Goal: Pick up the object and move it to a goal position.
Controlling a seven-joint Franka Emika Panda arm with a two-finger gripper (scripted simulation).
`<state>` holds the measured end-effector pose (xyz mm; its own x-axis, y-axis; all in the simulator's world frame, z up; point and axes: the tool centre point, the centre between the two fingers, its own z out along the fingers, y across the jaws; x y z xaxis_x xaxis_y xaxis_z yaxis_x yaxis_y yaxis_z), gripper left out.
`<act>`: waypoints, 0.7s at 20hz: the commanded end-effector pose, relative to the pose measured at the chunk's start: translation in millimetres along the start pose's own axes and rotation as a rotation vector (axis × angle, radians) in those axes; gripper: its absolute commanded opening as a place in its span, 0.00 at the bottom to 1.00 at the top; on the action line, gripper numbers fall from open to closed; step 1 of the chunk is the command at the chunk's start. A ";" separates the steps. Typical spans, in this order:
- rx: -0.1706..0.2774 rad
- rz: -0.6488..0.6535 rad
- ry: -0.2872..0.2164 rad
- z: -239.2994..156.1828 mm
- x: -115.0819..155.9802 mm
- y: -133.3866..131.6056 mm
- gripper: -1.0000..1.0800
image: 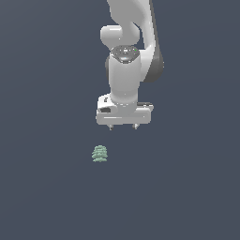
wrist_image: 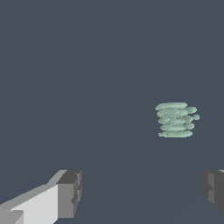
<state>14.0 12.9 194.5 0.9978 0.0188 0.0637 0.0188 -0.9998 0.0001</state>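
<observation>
The object (image: 99,153) is a small pale mint-green lumpy item with stacked ridged tiers, lying on the dark grey floor. In the exterior view it is below the gripper and toward that view's left. My white gripper (image: 123,126) hangs above the floor, pointing down, with its short dark fingertips spread wide apart and nothing between them. In the wrist view the object (wrist_image: 176,119) lies ahead of the open fingers (wrist_image: 70,192), apart from them and nearer the other finger (wrist_image: 213,188). Nothing is held.
The floor (image: 187,187) is a plain dark grey surface with no other objects in view. The white arm (image: 126,42) rises above the gripper out of the exterior view.
</observation>
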 end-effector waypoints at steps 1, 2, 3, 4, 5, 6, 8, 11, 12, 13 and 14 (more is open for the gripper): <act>0.000 0.000 0.000 0.0 0.0 0.0 0.96; 0.000 0.000 0.001 -0.6 0.4 -0.1 0.96; -0.001 0.001 0.005 -2.3 1.5 -0.3 0.96; -0.002 0.001 0.012 -5.3 3.4 -0.8 0.96; -0.003 0.002 0.021 -9.4 5.8 -1.4 0.96; -0.004 0.004 0.032 -14.4 8.5 -2.4 0.96; -0.006 0.006 0.048 -22.5 12.3 -4.5 0.96; -0.006 0.007 0.054 -26.1 13.1 -6.3 0.96; -0.006 0.007 0.054 -25.8 12.9 -6.0 0.96; -0.006 0.007 0.052 -24.9 12.8 -5.5 0.96; -0.006 0.006 0.050 -23.5 13.0 -4.5 0.96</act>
<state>25.4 18.8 220.3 0.9931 0.0133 0.1162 0.0128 -0.9999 0.0055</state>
